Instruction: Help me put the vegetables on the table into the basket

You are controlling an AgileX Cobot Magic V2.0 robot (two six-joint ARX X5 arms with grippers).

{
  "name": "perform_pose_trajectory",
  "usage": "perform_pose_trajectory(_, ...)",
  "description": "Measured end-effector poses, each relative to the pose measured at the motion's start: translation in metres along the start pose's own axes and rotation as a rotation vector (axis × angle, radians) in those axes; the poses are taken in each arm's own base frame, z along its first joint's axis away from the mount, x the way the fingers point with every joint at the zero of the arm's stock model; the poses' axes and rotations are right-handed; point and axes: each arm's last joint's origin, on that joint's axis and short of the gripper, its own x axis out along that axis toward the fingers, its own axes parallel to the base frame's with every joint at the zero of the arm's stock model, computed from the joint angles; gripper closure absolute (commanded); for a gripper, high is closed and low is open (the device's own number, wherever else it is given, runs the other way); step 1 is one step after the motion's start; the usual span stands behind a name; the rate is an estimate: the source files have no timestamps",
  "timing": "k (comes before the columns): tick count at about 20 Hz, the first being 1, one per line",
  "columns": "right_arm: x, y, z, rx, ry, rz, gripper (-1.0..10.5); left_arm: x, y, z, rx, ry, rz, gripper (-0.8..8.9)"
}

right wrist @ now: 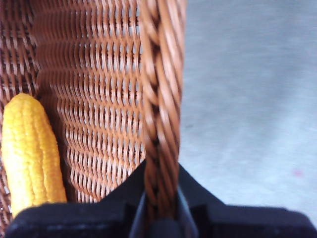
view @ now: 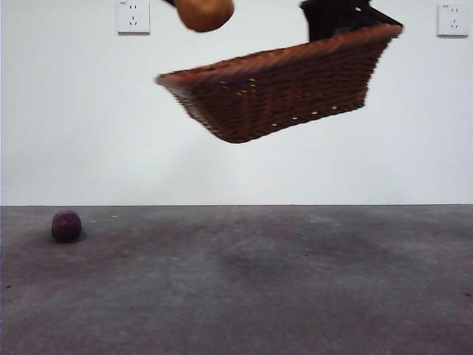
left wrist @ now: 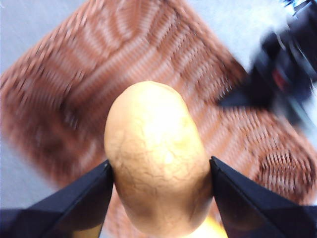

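Note:
The woven brown basket (view: 277, 85) hangs tilted in the air above the table (view: 236, 296), its right end higher. My right gripper (right wrist: 159, 210) is shut on the basket's braided rim (right wrist: 161, 99); in the front view it shows as a black shape (view: 336, 18) at that raised end. A yellow corn-like vegetable (right wrist: 30, 153) lies inside the basket. My left gripper (left wrist: 161, 191) is shut on the orange-brown potato (left wrist: 156, 158), held above the basket (left wrist: 124, 64); the potato (view: 205, 13) shows at the top edge. A small dark purple vegetable (view: 66, 225) sits on the table at the far left.
Two white wall sockets (view: 133, 16) (view: 452, 19) are on the white wall behind the table.

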Motion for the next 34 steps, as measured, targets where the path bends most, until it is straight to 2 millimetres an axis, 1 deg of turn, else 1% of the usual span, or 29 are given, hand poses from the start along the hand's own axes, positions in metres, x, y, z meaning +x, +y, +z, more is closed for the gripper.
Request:
perform_pose_trajectory(2,0.003,0.014,-0.002,-0.029,0.009,0.015,9.6,0.016,0.021,0.0,-0.048,0.063,0.023,8.26)
perform_pose_trajectory(4,0.004,0.023,-0.003,-0.04,0.015,0.024,9.6,0.034,0.036,-0.005,-0.077,0.159,0.056,8.13)
perform_pose_trajectory(5,0.005,0.025,-0.003,-0.04,0.016,0.025,9.6,0.04,0.04,-0.007,-0.082,0.19,0.065,8.04)
perform_pose_trajectory(6,0.005,0.026,-0.004,-0.04,0.017,0.025,9.6,0.042,0.042,-0.008,-0.078,0.2,0.067,7.69)
perform_pose_trajectory(7,0.005,0.026,-0.004,-0.037,0.017,0.025,9.6,0.042,0.041,-0.008,-0.072,0.198,0.065,6.37)
perform_pose_trajectory(8,0.005,0.026,-0.004,-0.035,0.017,0.023,9.6,0.041,0.041,-0.007,-0.069,0.191,0.064,4.58)
perform_pose_trajectory(9,0.005,0.026,-0.004,-0.031,0.017,0.023,9.6,0.041,0.041,-0.007,-0.069,0.189,0.063,3.36)
perform_pose_trajectory(10,0.005,0.026,-0.004,-0.027,0.017,0.022,9.6,0.041,0.041,-0.007,-0.069,0.189,0.063,3.1)
perform_pose_trajectory(12,0.005,0.026,-0.004,-0.019,0.016,0.019,9.6,0.041,0.041,-0.007,-0.078,0.188,0.064,3.1)
perform_pose_trajectory(14,0.005,0.026,-0.004,-0.015,0.016,0.019,9.6,0.04,0.04,-0.003,-0.085,0.148,0.058,3.1)
perform_pose_trajectory(15,0.005,0.026,-0.004,-0.014,0.017,0.018,9.6,0.037,0.039,0.0,-0.09,0.109,0.049,3.1)
perform_pose_trajectory(17,0.005,0.025,-0.003,-0.012,0.014,-0.001,9.6,0.019,0.034,0.006,-0.088,0.025,0.015,3.1)
perform_pose_trajectory(19,0.004,0.017,-0.002,0.01,0.007,-0.018,9.6,-0.01,0.032,0.008,-0.085,-0.05,0.016,3.1)
perform_pose_trajectory(21,0.0,0.001,0.0,0.051,-0.002,-0.035,9.6,-0.035,0.042,0.009,-0.09,-0.124,0.106,3.1)
perform_pose_trajectory(22,-0.001,-0.008,0.001,0.074,-0.008,-0.043,9.6,-0.043,0.053,0.008,-0.104,-0.135,0.173,3.1)
perform_pose_trajectory(23,-0.003,-0.016,0.001,0.095,-0.013,-0.052,9.6,-0.048,0.067,0.005,-0.128,-0.109,0.241,3.1)
perform_pose_trajectory(24,-0.005,-0.025,0.002,0.117,-0.018,-0.061,9.6,-0.048,0.085,0.002,-0.16,-0.067,0.303,3.1)
perform_pose_trajectory(26,-0.007,-0.033,0.002,0.138,-0.023,-0.068,9.6,-0.039,0.126,-0.001,-0.245,-0.006,0.392,3.11)
perform_pose_trajectory(28,-0.008,-0.035,0.002,0.144,-0.025,-0.067,9.6,-0.027,0.166,-0.006,-0.345,0.04,0.44,3.11)
perform_pose_trajectory(29,-0.008,-0.035,0.002,0.144,-0.025,-0.067,9.6,-0.018,0.183,-0.009,-0.393,0.069,0.442,3.11)
perform_pose_trajectory(30,-0.008,-0.035,0.002,0.144,-0.025,-0.067,9.6,-0.005,0.198,-0.013,-0.429,0.107,0.431,3.11)
perform_pose_trajectory(32,-0.008,-0.035,0.002,0.142,-0.024,-0.063,9.6,0.031,0.22,-0.02,-0.469,0.179,0.427,3.11)
perform_pose_trajectory(34,-0.008,-0.035,0.002,0.141,-0.025,-0.068,9.6,0.065,0.237,-0.026,-0.483,0.208,0.421,3.11)
